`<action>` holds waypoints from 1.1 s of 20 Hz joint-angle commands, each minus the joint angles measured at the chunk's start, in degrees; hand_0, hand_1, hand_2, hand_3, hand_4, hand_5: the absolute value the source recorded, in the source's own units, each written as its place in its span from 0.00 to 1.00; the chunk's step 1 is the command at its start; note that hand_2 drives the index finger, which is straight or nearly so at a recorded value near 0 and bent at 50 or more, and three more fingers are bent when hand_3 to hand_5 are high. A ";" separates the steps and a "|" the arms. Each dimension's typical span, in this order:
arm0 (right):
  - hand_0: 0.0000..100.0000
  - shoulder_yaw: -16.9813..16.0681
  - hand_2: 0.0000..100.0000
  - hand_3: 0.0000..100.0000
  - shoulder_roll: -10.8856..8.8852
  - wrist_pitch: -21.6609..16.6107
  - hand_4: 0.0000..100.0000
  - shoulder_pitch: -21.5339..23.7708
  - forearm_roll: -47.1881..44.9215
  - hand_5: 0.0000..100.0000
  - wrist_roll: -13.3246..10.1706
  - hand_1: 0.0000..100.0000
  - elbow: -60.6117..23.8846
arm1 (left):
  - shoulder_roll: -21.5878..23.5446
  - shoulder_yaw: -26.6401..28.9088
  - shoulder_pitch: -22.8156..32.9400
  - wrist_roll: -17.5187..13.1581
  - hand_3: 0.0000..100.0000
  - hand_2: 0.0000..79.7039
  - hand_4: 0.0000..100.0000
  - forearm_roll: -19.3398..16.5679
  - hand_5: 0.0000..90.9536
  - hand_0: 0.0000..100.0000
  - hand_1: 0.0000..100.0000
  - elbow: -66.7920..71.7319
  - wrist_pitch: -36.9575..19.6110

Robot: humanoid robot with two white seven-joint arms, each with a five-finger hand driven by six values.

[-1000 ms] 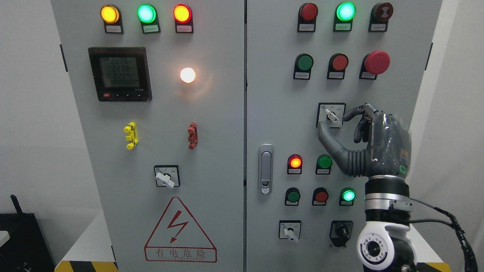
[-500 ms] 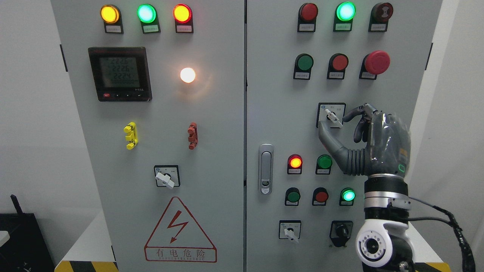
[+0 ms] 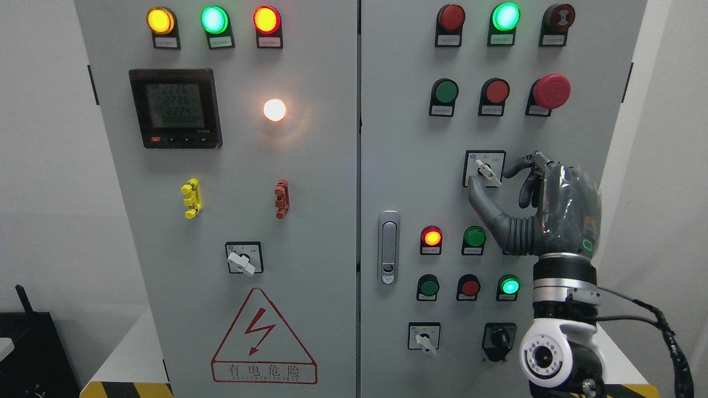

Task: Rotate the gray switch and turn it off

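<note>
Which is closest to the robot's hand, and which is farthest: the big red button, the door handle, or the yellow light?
From the right hand:
1. Big red button, just above it.
2. Door handle, left, mid-panel.
3. Yellow light, far top left.

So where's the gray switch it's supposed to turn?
On the right cabinet door, the gray switch sits below the red button, between the right hand thumb and fingers.

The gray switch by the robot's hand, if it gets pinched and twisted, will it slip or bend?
The gray switch looks like rigid plastic, so it probably won't bend. Its knob is small and smooth, so the right hand may slip off. Being mounted in the panel, it should only rotate, likely in clicks.
</note>
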 commanded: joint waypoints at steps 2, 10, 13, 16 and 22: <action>0.12 -0.14 0.58 0.96 0.13 0.13 1.00 -0.78 0.03 1.00 0.03 0.40 1.39 | 0.07 0.44 -0.53 -0.05 0.00 0.00 0.00 1.14 0.00 0.12 0.39 -1.40 0.25; 0.13 -0.05 0.59 0.97 0.13 0.13 1.00 -0.61 0.03 1.00 0.03 0.40 1.38 | 0.07 0.44 -0.53 -0.05 0.00 0.00 0.00 1.14 0.00 0.12 0.39 -1.40 0.17; 0.13 -0.05 0.59 0.97 0.13 0.13 1.00 -0.43 0.03 1.00 0.03 0.40 1.38 | -0.02 0.44 -0.53 -0.05 0.00 0.00 0.00 1.14 0.00 0.12 0.39 -1.40 0.17; 0.13 0.04 0.59 0.97 0.13 0.13 1.00 -0.43 0.03 1.00 0.03 0.40 1.38 | -0.02 0.44 -0.53 -0.05 0.00 0.00 0.00 1.14 0.00 0.12 0.39 -1.40 0.17; 0.14 0.04 0.61 0.97 0.13 0.13 1.00 -0.43 0.12 1.00 0.11 0.41 1.47 | 0.07 0.44 -0.53 -0.05 0.00 0.00 0.00 1.14 0.00 0.12 0.39 -1.40 0.17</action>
